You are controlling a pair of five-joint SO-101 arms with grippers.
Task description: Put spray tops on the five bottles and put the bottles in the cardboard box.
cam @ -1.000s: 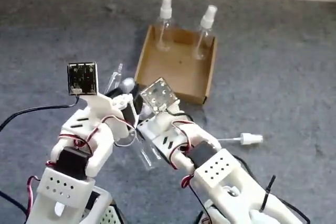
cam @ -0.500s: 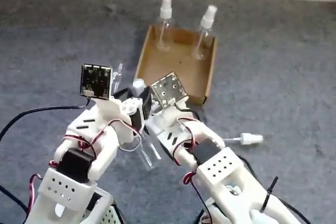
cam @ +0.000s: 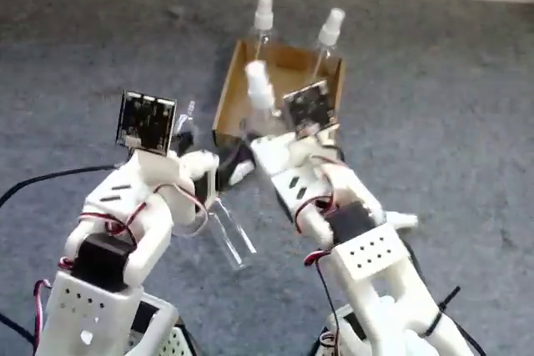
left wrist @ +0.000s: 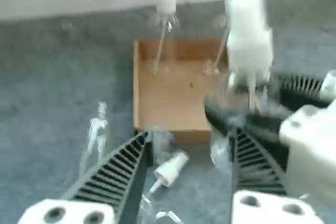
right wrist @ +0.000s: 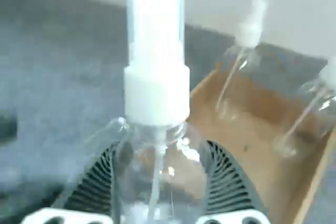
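Grey carpet covers the counter (cam: 434,81), and a pale wall runs behind it. My right claw (right wrist: 160,195) is pinching a clear bottle (right wrist: 157,156) round its body and holds it upright. That bottle has a white spray top (right wrist: 156,56) on it. It is up off the counter, close to the near side of the cardboard box (cam: 224,110). Two more bottles with spray tops stand inside the box by its far wall: the left-hand bottle (cam: 262,31) and the right-hand bottle (cam: 326,43).

My left claw (left wrist: 184,177) is spread wide and holds nothing. It hangs high over the counter, just in front of the box. A loose spray top (left wrist: 170,167) lies on the carpet below its fingers. A bottle with no top (left wrist: 93,136) lies on the counter to the left of the box. Another lying bottle (cam: 229,235) rests beside my left arm. A second loose top (cam: 402,221) lies by my right arm.
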